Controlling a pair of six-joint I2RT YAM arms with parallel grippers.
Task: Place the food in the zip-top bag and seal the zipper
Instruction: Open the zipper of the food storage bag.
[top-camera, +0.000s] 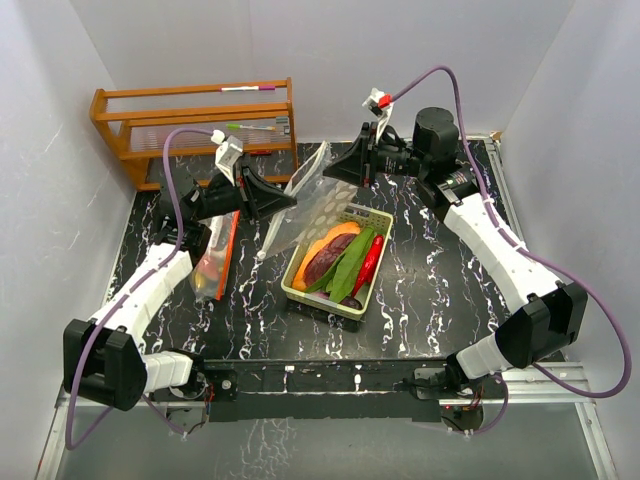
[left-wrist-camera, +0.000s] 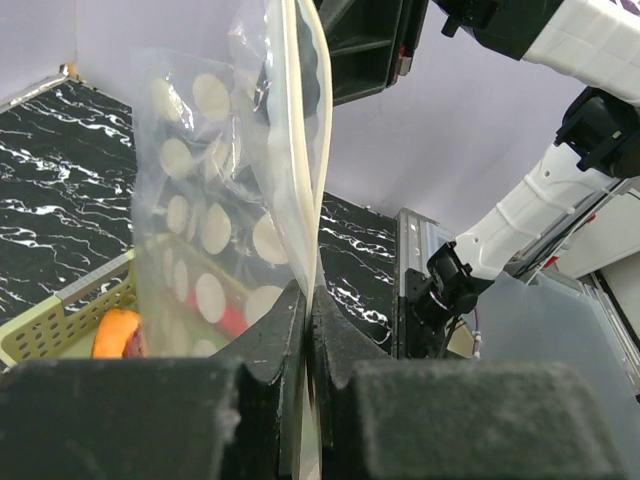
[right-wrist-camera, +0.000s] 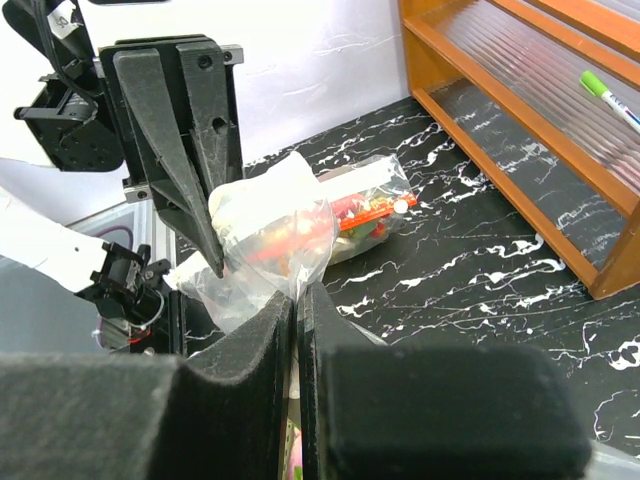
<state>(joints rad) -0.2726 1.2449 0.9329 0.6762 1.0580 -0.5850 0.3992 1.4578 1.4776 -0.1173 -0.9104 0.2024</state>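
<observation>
The table (top-camera: 430, 290) is black with white marble veins. The bag (top-camera: 310, 200) is clear, printed with pale round dots. The pale green basket (top-camera: 322, 301) holds a purple aubergine (top-camera: 322, 263), green pods (top-camera: 347, 266), a red chilli (top-camera: 371, 262) and an orange wedge (top-camera: 324, 240). At eleven o'clock, the rack (top-camera: 130, 105) is orange-brown wood.

Plain pale walls (top-camera: 400, 60) close the table in on three sides, evenly lit, with only soft shadows. The tabletop (top-camera: 430, 300) is black with white marble veining. Beyond the left gripper (top-camera: 291, 203), in the far corner against the back wall, stands a wooden rack (top-camera: 160, 94) with ribbed clear shelves. A green-capped marker (right-wrist-camera: 608, 92) lies on one shelf. On the near side, a grey metal rail (top-camera: 560, 385) edges the table.
</observation>
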